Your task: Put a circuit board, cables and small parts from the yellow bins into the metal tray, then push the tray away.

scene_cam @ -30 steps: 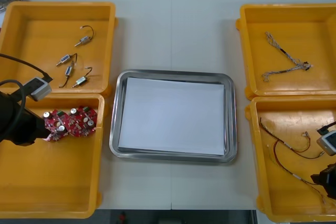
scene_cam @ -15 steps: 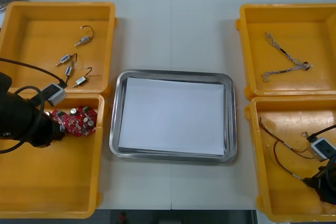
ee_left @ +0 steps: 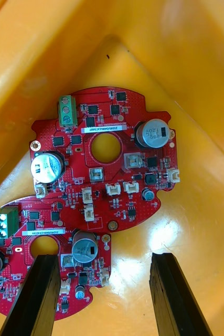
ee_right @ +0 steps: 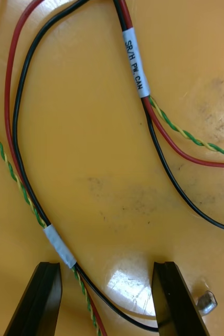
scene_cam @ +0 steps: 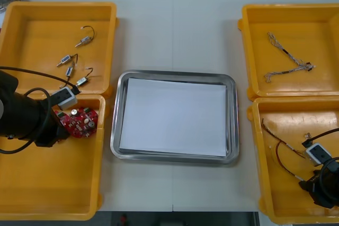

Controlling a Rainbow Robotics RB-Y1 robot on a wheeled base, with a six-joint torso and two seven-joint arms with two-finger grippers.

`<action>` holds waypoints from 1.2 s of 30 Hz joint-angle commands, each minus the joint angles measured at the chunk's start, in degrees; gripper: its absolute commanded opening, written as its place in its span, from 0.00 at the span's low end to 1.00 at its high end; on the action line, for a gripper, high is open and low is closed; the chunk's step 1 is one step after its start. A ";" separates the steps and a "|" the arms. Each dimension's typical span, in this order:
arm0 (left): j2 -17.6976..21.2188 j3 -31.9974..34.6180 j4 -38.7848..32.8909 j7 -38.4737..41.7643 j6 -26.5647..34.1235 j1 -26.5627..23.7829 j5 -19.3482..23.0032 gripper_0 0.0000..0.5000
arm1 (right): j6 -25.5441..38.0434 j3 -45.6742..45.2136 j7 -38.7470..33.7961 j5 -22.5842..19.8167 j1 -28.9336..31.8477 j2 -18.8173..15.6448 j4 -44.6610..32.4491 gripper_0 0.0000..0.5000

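The left gripper (ee_left: 104,262), fingers spread and holding nothing, hangs over two overlapping round red circuit boards (ee_left: 104,163) in the far right corner of the near-left yellow bin (scene_cam: 47,183). The right gripper (ee_right: 106,268), also released, hangs low over the cables (ee_right: 135,63) in the near-right yellow bin (scene_cam: 286,199), with a black strand running between its fingers. The white-lined metal tray (scene_cam: 233,120) sits at the middle of the bench (scene_cam: 175,25), between the bins.

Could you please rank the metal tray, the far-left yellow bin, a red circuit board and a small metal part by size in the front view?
Largest: shiny metal tray and far-left yellow plastic bin, which look alike.
Then: round red circuit board beside the left gripper.
Smallest: small metal part.
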 commanded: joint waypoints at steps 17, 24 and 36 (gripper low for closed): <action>2.11 -1.33 1.92 -3.26 -1.91 -1.57 -2.11 1.00 | 0.49 0.17 0.13 -0.58 1.23 -1.86 -0.81 0.00; 2.02 -2.56 3.15 -3.35 -4.28 -1.66 -2.11 1.00 | 7.17 -5.20 -0.22 -3.13 0.35 -1.68 -5.11 0.00; 2.02 -4.40 5.78 -4.23 -8.24 -1.66 -1.94 1.00 | 21.06 -16.71 -0.40 -11.83 -3.08 -1.68 -11.44 0.00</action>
